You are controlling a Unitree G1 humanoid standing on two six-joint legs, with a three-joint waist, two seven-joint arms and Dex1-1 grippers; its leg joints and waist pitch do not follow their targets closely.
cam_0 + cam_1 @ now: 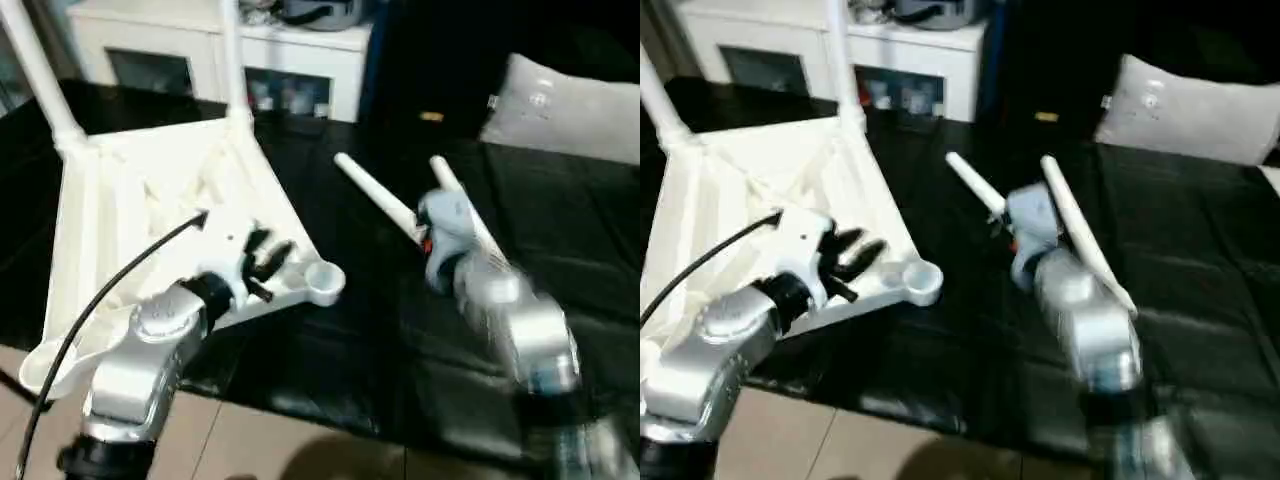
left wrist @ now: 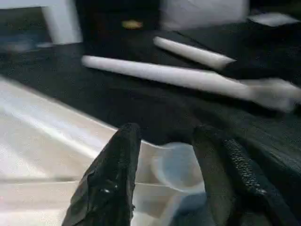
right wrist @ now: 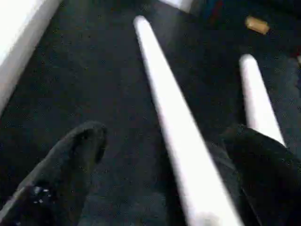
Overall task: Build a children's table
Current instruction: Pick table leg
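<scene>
Left eye view shows the tabletop (image 1: 150,210) upside down on the black surface (image 1: 400,330), two legs (image 1: 40,70) standing in its far sockets. Over its near empty socket (image 1: 322,280) the left gripper (image 1: 262,262) hovers, partly open, holding nothing. Right of the tabletop, the right gripper (image 3: 164,183) gapes wide astride one loose leg (image 3: 169,117); another leg (image 3: 258,101) lies just beside.

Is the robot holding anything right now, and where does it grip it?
Nothing. The right gripper straddles a loose leg with open jaws; the left gripper hovers over the tabletop's corner socket.
</scene>
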